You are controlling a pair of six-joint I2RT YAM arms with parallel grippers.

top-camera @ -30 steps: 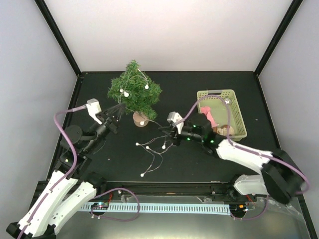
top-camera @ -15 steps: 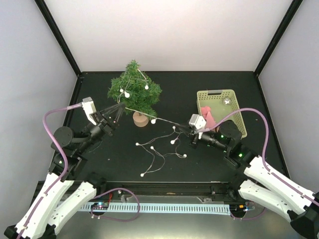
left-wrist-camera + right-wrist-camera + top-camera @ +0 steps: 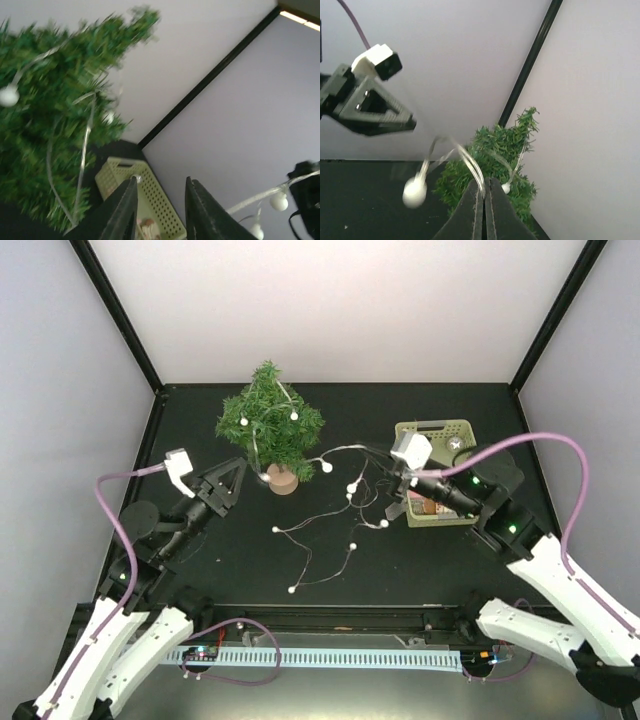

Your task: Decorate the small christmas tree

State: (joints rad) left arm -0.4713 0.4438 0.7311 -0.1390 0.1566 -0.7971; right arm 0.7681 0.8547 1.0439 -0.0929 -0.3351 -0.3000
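Note:
The small christmas tree [image 3: 270, 425] stands at the back left on its wooden disc, with a string of white bulb lights [image 3: 352, 487] draped over it and trailing onto the black table. My right gripper [image 3: 378, 453] is raised to the tree's right and shut on the string's wire; in the right wrist view the wire [image 3: 472, 172] runs into the closed gripper [image 3: 484, 192], with the tree [image 3: 495, 165] behind. My left gripper [image 3: 238, 483] hovers left of the trunk, open and empty. In the left wrist view, the gripper [image 3: 159, 200] has nothing between its fingers, and the tree [image 3: 50, 125] is blurred at left.
A pale green lattice basket [image 3: 440, 428] with pink items sits at the back right, partly under my right arm; it also shows in the left wrist view [image 3: 155, 200]. Loose bulbs and wire [image 3: 300, 560] lie on the table's middle. Black frame posts mark the back corners.
My left gripper opened beside the tree. My right gripper rose and swung right and back, pulling the string up off the table.

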